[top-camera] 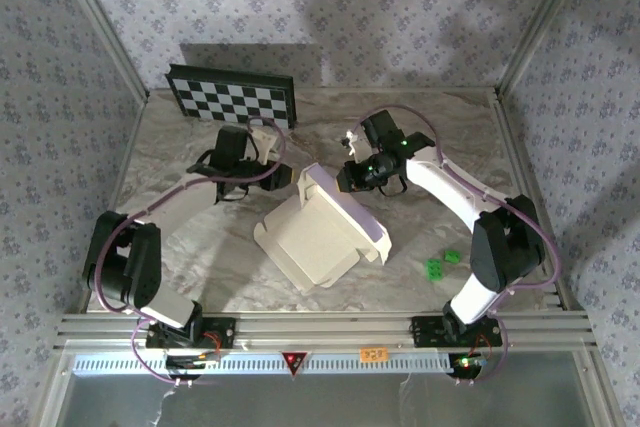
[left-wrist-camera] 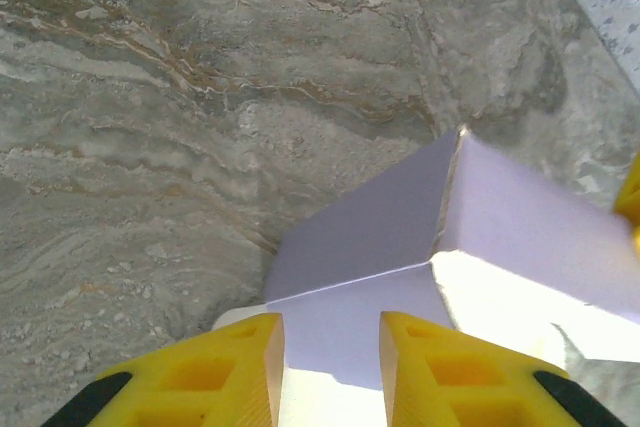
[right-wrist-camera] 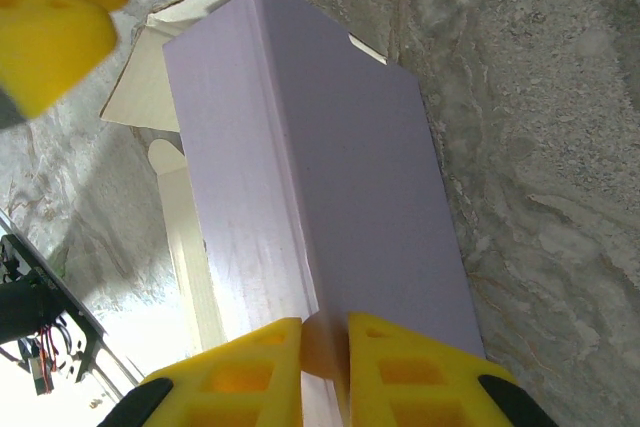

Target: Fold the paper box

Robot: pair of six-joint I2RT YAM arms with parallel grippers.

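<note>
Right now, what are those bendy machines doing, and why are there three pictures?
They are two robot arms bolted to a grey marble-patterned table. One picture looks down from above; the other two come from cameras on each wrist. Between the arms lies a half-folded pale-lavender cardboard paper box. The right end effector, two yellow fingers, pinches the box's edge. The left end effector stands open beside the box. A black-and-white checkerboard panel stands at the back, and small green pieces lie near the right arm.

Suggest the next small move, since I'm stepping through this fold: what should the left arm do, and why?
Probably back the left gripper off the paper box: its fingers stand apart beside a lavender panel, not clamping it, while the right gripper pinches the raised wall's edge and can hold it.
</note>
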